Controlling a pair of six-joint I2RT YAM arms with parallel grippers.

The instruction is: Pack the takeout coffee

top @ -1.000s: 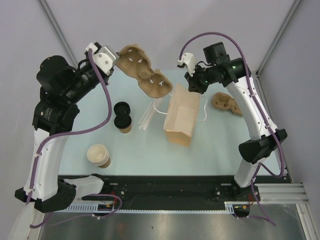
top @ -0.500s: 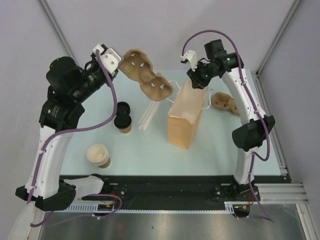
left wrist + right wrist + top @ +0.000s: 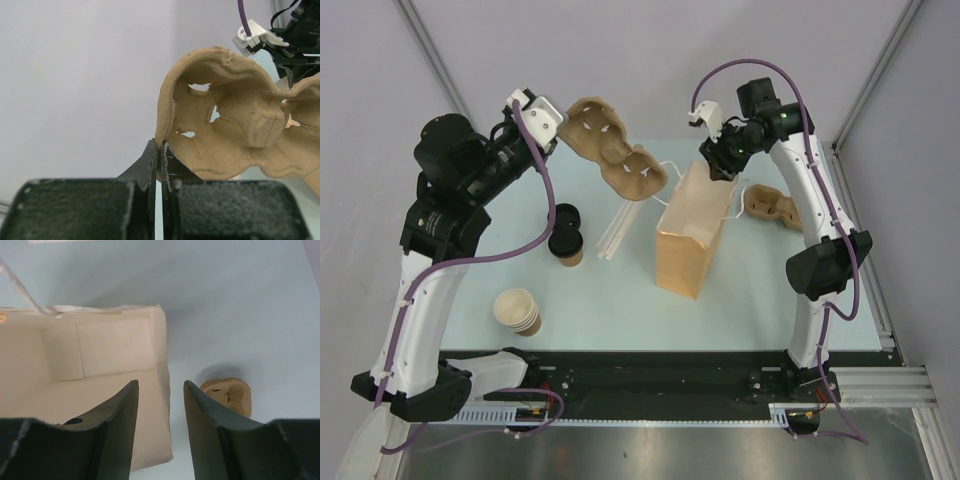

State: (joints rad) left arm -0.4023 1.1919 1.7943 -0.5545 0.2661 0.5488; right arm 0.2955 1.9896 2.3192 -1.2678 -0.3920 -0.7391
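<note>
The paper bag (image 3: 688,235), tilted a second ago, is now standing upright. My right gripper (image 3: 160,390) is closing, with its jaws apart astride the bag's rim; they seem not to be touching it, though the wrist view is cropping that spot. My left gripper (image 3: 159,150) is clamping the cup carrier (image 3: 235,130). The takeout coffee (image 3: 566,245) is sitting on the table (image 3: 610,295), left of the bag.

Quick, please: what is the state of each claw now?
Left claw: closed on the cup carrier's rim.
Right claw: open, holding nothing, above the paper bag.
</note>
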